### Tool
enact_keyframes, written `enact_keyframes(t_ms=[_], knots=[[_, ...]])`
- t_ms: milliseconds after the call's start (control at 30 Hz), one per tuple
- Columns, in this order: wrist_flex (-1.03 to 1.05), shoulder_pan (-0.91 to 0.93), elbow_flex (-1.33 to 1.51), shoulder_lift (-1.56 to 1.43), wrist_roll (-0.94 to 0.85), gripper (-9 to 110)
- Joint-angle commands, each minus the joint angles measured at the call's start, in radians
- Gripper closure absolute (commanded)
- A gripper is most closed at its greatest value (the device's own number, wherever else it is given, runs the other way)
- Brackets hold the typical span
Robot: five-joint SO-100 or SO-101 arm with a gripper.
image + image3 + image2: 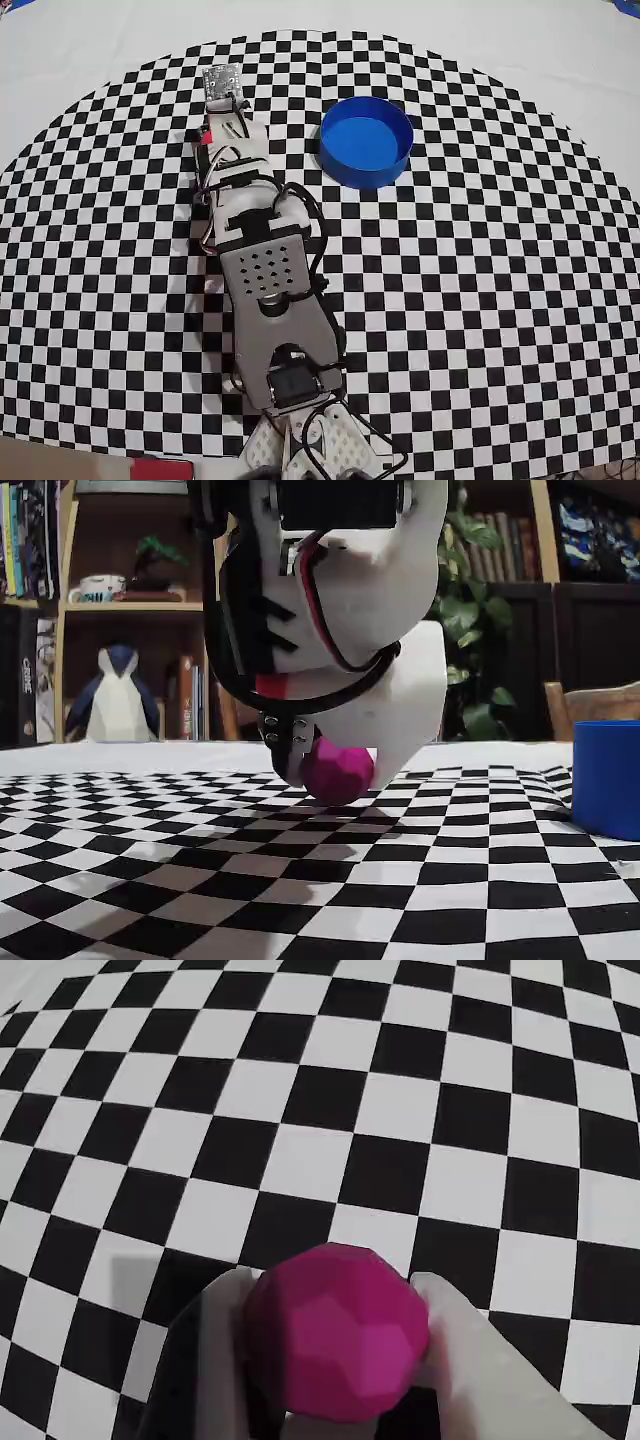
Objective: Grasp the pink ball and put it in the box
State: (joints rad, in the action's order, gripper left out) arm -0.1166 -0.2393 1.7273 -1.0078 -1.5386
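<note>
The pink ball (340, 1340) sits between my gripper's (333, 1285) two pale fingers (215, 1350), which are shut on its sides. In the fixed view the ball (338, 778) hangs under the gripper (340, 768), at or just above the checkered cloth. The arm hides the ball in the overhead view, where the gripper end (225, 100) points toward the far left of the cloth. The box (367, 140), a round blue container with nothing in it, stands to the right of the gripper. Its wall shows at the right edge of the fixed view as the box (607, 778).
A black-and-white checkered cloth (480, 300) covers the table. The arm's body (265, 270) stretches from the near edge up the middle-left of the overhead view. Shelves, a penguin figure (115, 695) and plants stand behind the table.
</note>
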Motion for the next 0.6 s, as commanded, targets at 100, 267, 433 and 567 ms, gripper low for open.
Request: enact_keyframes(t_ms=[100,267,433,567], knots=[[-0.008,-0.002,-0.037,-0.018,-0.008,101],[-0.008,0.0,-0.037,-0.035,-0.008,101],[-0.002,0.0,-0.037,-0.052,-0.008,101],[-0.002,0.0,-0.034,-0.071,-0.008,101]])
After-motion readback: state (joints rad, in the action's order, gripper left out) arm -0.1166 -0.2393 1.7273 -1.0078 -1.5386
